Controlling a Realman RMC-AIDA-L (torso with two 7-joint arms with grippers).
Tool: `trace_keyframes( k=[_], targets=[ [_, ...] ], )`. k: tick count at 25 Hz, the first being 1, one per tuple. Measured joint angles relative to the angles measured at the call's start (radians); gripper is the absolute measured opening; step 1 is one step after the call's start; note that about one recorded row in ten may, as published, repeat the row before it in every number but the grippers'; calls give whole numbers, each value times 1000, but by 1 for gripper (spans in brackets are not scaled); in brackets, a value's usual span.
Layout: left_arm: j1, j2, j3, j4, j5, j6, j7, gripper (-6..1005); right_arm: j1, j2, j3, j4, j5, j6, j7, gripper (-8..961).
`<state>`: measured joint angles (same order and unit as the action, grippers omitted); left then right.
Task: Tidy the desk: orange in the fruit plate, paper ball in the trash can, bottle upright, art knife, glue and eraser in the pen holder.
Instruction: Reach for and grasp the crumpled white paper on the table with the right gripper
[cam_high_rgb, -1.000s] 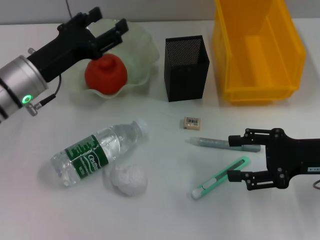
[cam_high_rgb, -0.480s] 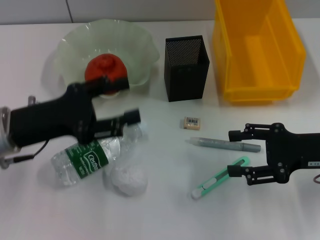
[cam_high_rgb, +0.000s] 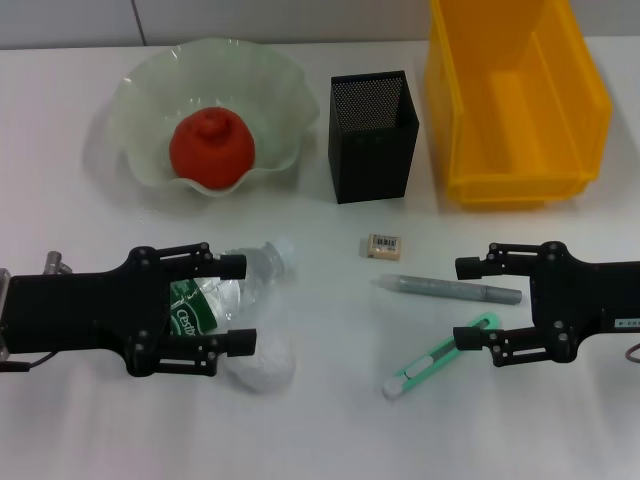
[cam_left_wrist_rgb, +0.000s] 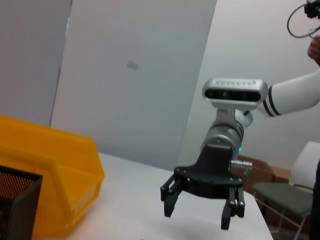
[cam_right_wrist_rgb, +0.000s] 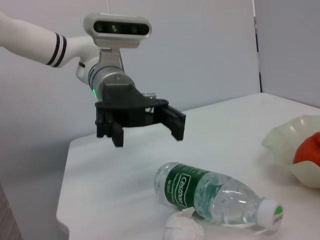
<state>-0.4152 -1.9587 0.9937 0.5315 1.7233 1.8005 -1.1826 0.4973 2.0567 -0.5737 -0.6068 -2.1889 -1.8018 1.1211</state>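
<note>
Head view: the left gripper (cam_high_rgb: 235, 305), which a second ago hung over the wavy-rimmed pale-green glass fruit plate (cam_high_rgb: 130, 110), has come across to hover well above the white bench (cam_high_rgb: 320, 420). Its jaws are spread wide and released, straddling the small clear plastic bottle (cam_high_rgb: 215, 295) with the green label. The bottle lies on its side, its long axis slanting through the gap, and its white cap (cam_high_rgb: 283, 247) pokes out just past the far jaw, pointing toward the black square mesh pen holder (cam_high_rgb: 372, 135). The white crumpled paper ball (cam_high_rgb: 262, 362) sits touching the bottle just under the near jaw, crowding it.

The right gripper (cam_high_rgb: 472, 305) has held still. Its jaws are also released, bracketing the ends of the slim grey glue stick (cam_high_rgb: 450, 290) and the flat mint-green art knife (cam_high_rgb: 435, 358). Both lie flat with their pale tips pointing away from the jaws toward the bottle. The tiny beige eraser (cam_high_rgb: 385, 246) rests beyond the glue's tip.

The red-orange orange (cam_high_rgb: 211, 148) sits in the fruit plate. The bright yellow trash can (cam_high_rgb: 515, 95) stands beside the pen holder.
</note>
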Motion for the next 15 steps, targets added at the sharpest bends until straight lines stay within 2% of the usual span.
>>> trace_keyframes(
  k=[15],
  targets=[
    [2, 29, -1, 34, 51, 41, -19, 829, 4, -1, -1, 29, 0, 7, 3, 802]
  ],
)
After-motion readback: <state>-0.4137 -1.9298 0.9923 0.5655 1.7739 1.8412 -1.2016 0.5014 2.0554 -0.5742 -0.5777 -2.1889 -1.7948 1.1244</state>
